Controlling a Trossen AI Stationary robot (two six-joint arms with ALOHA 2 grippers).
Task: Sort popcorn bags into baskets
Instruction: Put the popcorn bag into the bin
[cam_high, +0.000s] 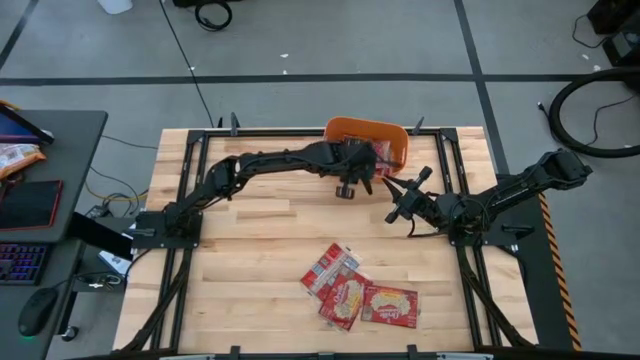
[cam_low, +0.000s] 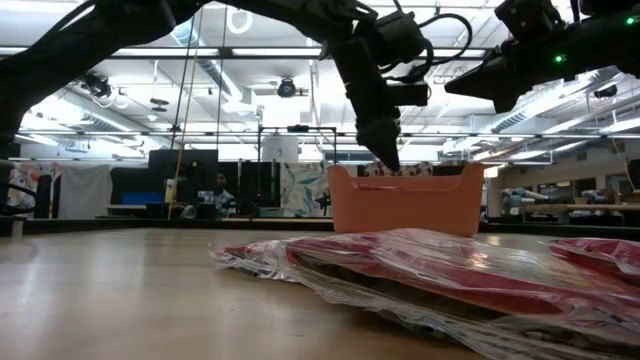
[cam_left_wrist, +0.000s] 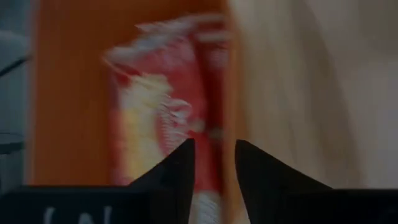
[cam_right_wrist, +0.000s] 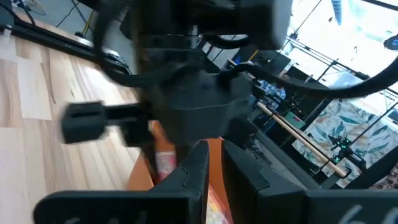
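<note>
The orange tub (cam_high: 345, 128) stands at the table's far edge, with red popcorn packets (cam_high: 386, 153) lying in it. My left gripper (cam_high: 360, 165) hangs over the tub's near part, fingers pointing down just above the rim (cam_low: 388, 158). It is open and holds nothing. In the left wrist view a red and yellow packet (cam_left_wrist: 155, 112) lies in the tub below the gripper (cam_left_wrist: 212, 149). Three more packets (cam_high: 355, 290) lie overlapping on the near half of the table (cam_low: 450, 270). My right gripper (cam_high: 397, 212) hovers right of the tub, fingers narrowly open (cam_right_wrist: 216, 152) and empty.
A black metal frame (cam_high: 180, 200) runs along the table's left, right and far edges. Bare wood lies between the tub and the three packets. A desk with a keyboard and mouse (cam_high: 30, 265) stands left of the table.
</note>
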